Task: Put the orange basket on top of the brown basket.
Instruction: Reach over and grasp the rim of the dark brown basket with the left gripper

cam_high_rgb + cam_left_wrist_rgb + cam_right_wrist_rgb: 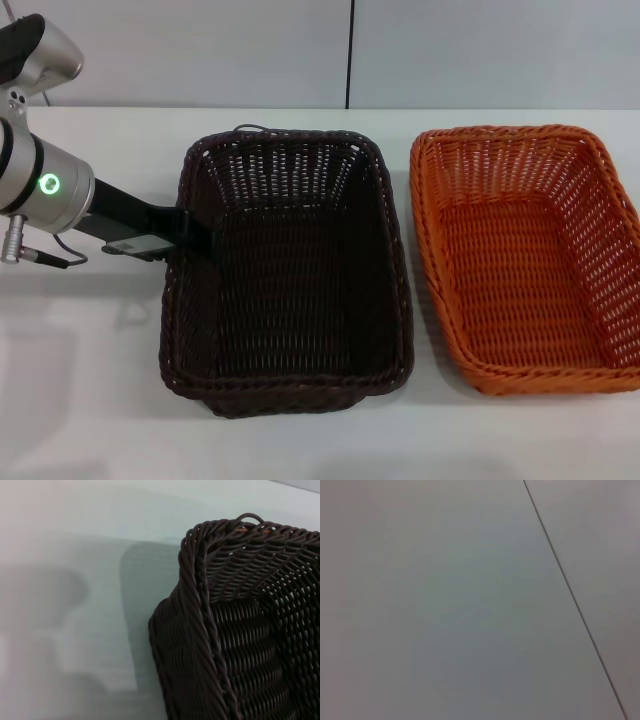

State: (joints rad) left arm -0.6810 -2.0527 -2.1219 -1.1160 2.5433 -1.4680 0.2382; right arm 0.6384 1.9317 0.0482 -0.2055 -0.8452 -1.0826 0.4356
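Soft, even overhead light fills the head view, and the white surface (90, 400) is bright without harsh glare. The dark chocolate-brown woven basket (285, 270) casts only a thin, faint shadow along its near edge, and its interior reads very dark, the weave barely separable. The bright orange woven basket (525, 255) is well lit, its weave crisp. In the left wrist view the brown basket's near rim (200, 625) is sharp, and broad grey shadows lie on the surface. The right wrist view is flat, dim grey.
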